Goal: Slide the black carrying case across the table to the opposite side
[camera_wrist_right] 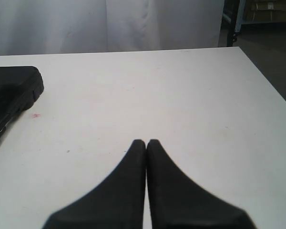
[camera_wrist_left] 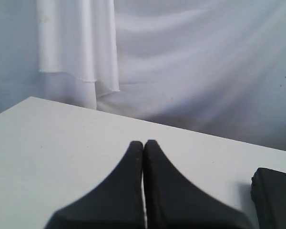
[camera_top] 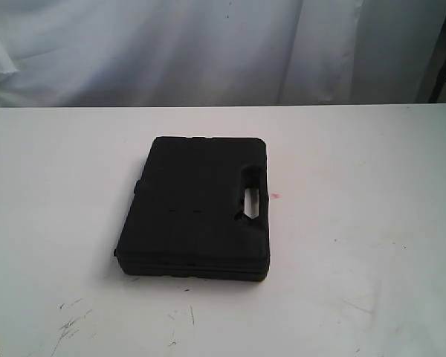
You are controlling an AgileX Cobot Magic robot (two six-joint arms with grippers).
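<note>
Case [camera_top: 193,208] is lying flat near the middle of the white table [camera_top: 372,253], its matte black plastic showing rounded corners, a ribbed front edge and a moulded cut-out handle [camera_top: 251,195] beside a tiny pink spot [camera_top: 276,196]. Dark scuff marks [camera_top: 70,323] are streaking the smooth tabletop. The left gripper [camera_wrist_left: 143,143] and right gripper [camera_wrist_right: 146,142] are hovering with tapered black fingers pressing together, gripping nothing. The case is sitting between them, apart from both.
</note>
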